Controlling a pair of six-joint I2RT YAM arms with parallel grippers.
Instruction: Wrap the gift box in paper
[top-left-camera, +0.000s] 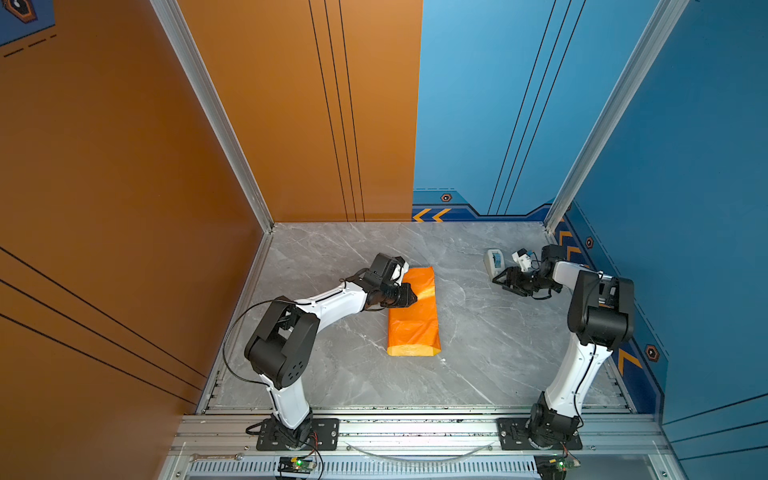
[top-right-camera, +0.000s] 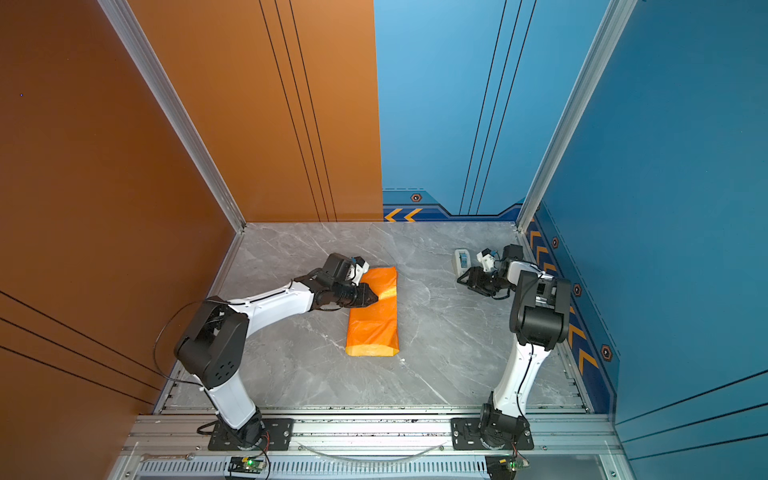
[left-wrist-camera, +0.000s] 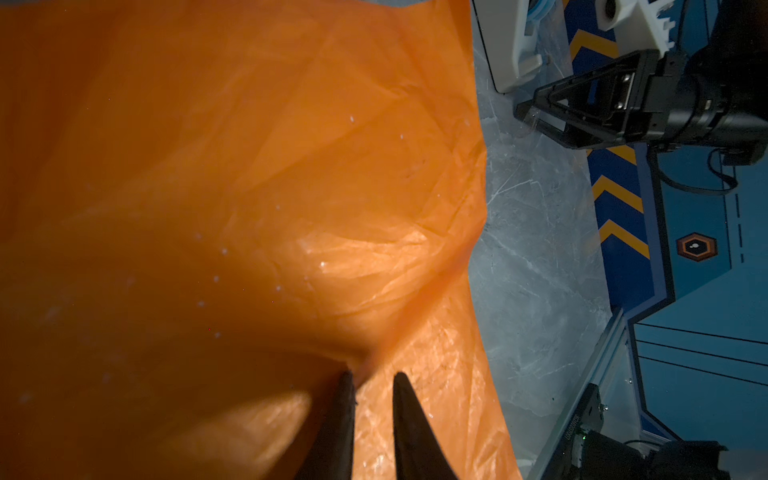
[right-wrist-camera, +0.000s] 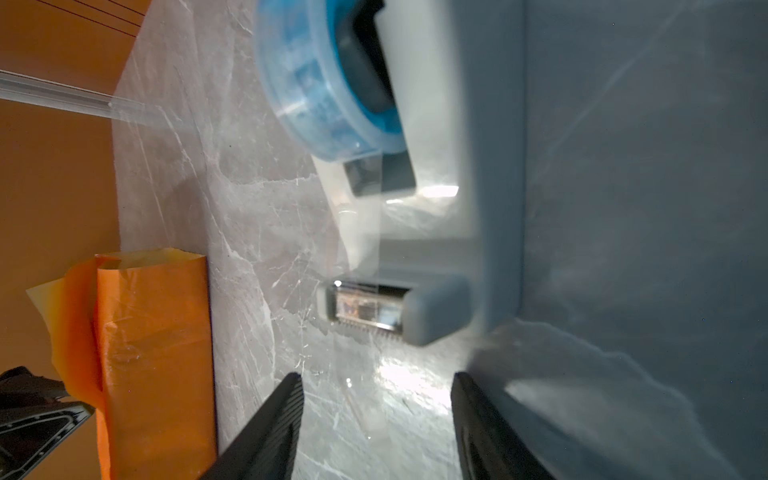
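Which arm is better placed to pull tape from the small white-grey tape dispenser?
Right: the right gripper stands open at the cutter of the white-grey tape dispenser; the left gripper pinches the folded glossy orange paper.

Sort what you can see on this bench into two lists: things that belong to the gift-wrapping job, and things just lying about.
Belongs to the job:
- the paper, folded into a long orange packet
- left gripper, on the paper
- tape dispenser
- right gripper, open in front of the dispenser
The gift box is not visible.

Lying about:
- wrench on the front rail
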